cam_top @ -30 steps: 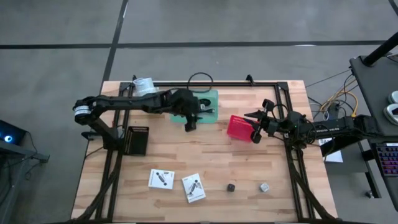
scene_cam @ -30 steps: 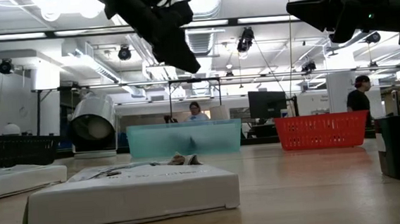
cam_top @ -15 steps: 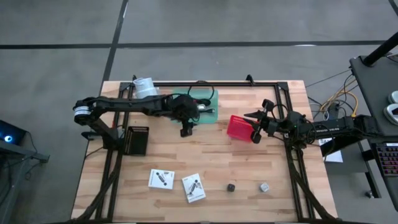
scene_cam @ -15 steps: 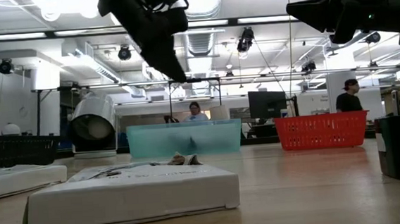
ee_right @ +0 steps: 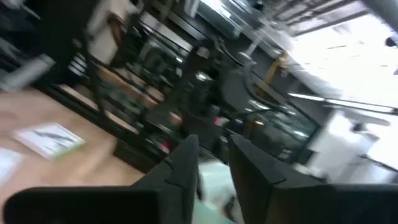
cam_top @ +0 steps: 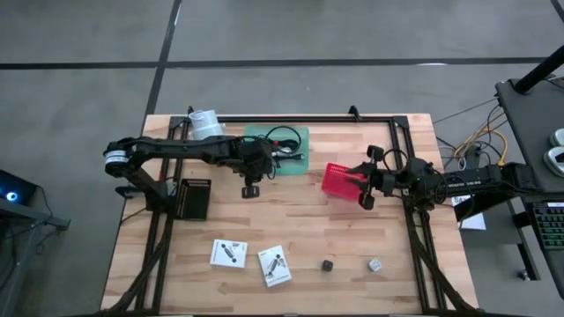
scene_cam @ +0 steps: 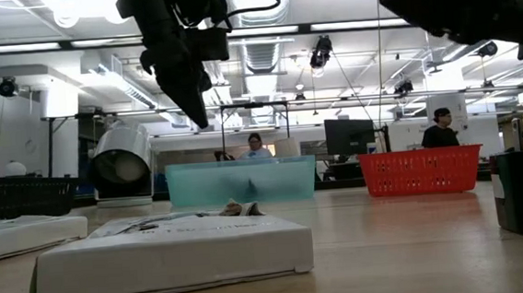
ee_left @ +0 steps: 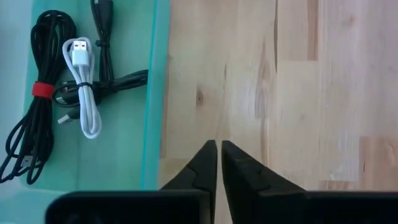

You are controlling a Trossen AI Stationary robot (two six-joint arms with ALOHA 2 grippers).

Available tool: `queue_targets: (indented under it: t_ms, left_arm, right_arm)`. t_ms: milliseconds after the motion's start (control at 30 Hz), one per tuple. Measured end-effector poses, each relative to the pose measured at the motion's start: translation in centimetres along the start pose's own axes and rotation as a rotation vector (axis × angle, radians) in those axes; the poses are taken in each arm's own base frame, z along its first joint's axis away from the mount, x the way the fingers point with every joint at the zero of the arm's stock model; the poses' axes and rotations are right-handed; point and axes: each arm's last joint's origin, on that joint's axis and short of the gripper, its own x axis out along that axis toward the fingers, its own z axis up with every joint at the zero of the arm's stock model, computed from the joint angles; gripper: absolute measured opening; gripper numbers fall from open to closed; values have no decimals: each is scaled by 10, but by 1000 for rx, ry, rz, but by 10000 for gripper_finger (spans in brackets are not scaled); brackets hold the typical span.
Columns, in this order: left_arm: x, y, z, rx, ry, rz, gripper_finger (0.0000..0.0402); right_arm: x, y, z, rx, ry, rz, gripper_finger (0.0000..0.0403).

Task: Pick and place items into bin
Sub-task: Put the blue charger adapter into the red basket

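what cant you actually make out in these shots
- Print on the two white cards: too small in the high view; in the low view the cards' tops show only at a grazing angle.
- The two tiny cubes: too small to identify in the high view.
- Inside of the red bin: partly covered by the right hand in the high view.
- Green bin contents: cut off by the left wrist view's edge; black cables partly out of frame.
- Right wrist view: motion-blurred.

The left gripper point(cam_top: 249, 188) has withdrawn from above the teal bin point(cam_top: 300, 135), which now lies just beside its closed fingertips point(ee_left: 211, 149).
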Motion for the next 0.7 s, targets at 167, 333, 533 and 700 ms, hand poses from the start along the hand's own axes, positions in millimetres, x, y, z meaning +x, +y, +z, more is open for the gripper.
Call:
queue_targets:
  t_ms: [167,333,533,700]
  left_arm:
    - [0,0,0,8,2,4,15]
    - [0,0,0,57,3,7,15]
    - [0,2,0,62,12,51,15]
    - [0,2,-1,61,13,53,15]
  right_arm:
    - [0,2,0,149,-5,37,137]
    - [1,7,3,311,-21,76,204]
    - [2,23,15,506,-59,204,241]
    - [11,36,38,556,-31,348,241]
